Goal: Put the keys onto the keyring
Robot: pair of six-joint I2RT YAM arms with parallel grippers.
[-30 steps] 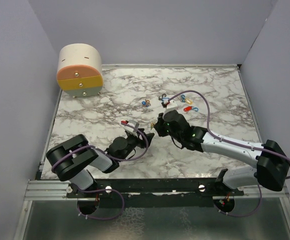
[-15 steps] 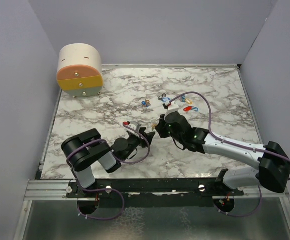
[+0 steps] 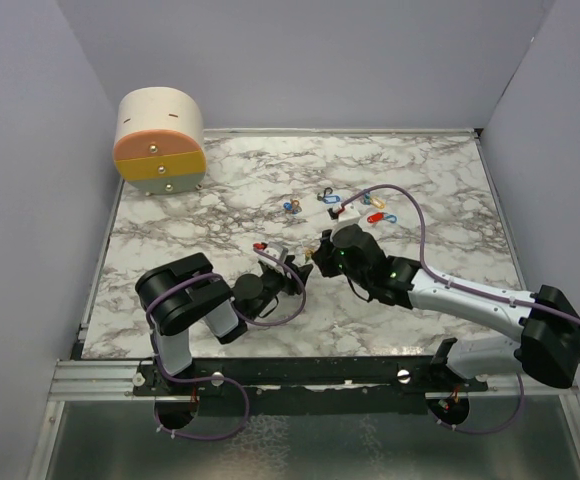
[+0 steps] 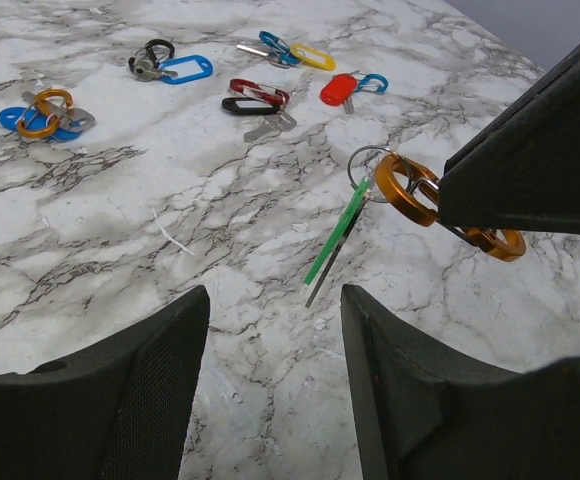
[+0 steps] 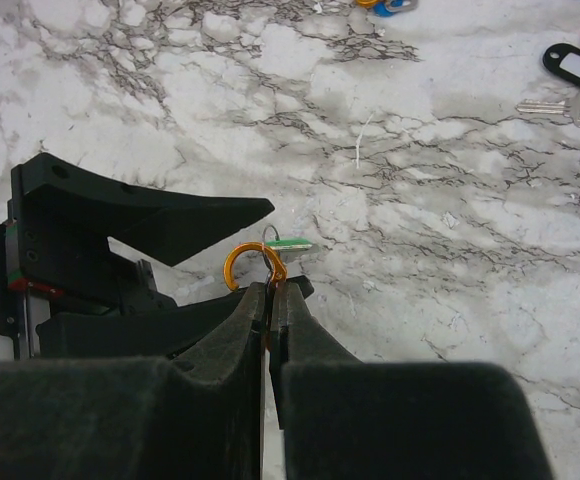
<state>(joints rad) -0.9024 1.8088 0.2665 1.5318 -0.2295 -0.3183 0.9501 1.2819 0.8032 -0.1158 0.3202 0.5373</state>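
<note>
The right fingers (image 5: 255,315) are pinching the orange ring (image 4: 405,190) above the table's (image 4: 120,230) middle, green key (image 4: 338,230) dangling, so the half-open left fingers (image 4: 160,370) should be closing on just that key, while other keys (image 4: 255,100) are lying nearer the far edge.

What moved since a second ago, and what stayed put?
The left arm swung its elbow rightward, toward the middle. Its open left fingers hardly shifted and stayed beside the right fingers. Nothing was grabbed or dropped. The right fingers stayed shut on the orange clip, with the green key hanging from it. The loose keys did not move.
</note>
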